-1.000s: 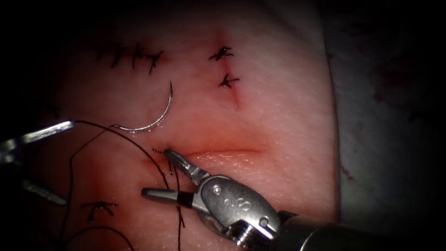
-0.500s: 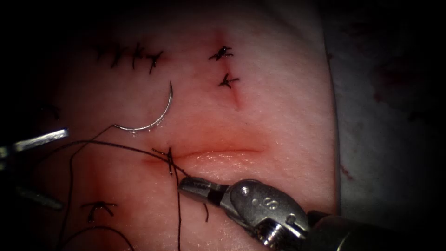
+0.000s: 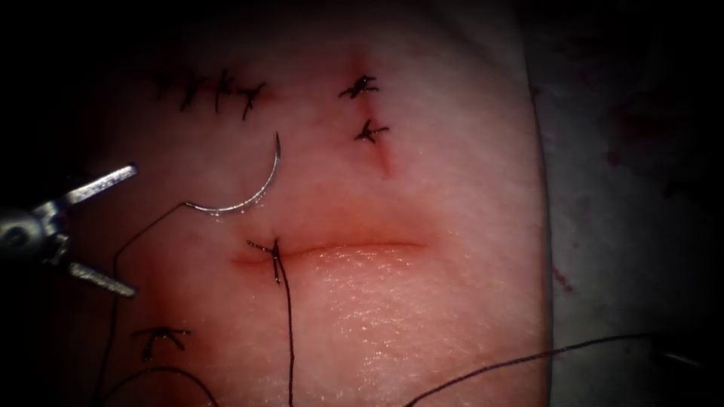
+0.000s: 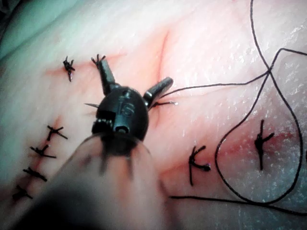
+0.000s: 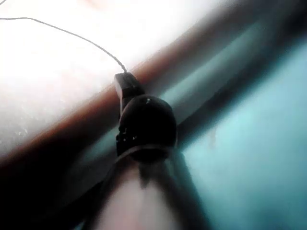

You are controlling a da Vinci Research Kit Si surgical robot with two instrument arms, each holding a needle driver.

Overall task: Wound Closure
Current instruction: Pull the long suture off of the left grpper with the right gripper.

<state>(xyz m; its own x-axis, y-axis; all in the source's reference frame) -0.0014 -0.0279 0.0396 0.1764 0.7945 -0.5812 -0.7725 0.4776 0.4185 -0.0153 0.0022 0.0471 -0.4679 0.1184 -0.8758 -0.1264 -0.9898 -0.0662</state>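
Endoscope view: the left tool [image 3: 102, 230] sits at nine o'clock with its jaws spread wide, holding nothing. The needle [image 3: 249, 192] lies loose on the tissue [image 3: 422, 301] toward its two o'clock, just above the cut [image 3: 354, 246], curve bowing toward five o'clock.

Left wrist view: the same spread jaws hover over the tissue beside the thread [image 4: 230, 139].

Right wrist view: the right tool [image 5: 122, 82] is clenched on the thread's end, off the tissue's edge, so the left tool is nearer the needle.
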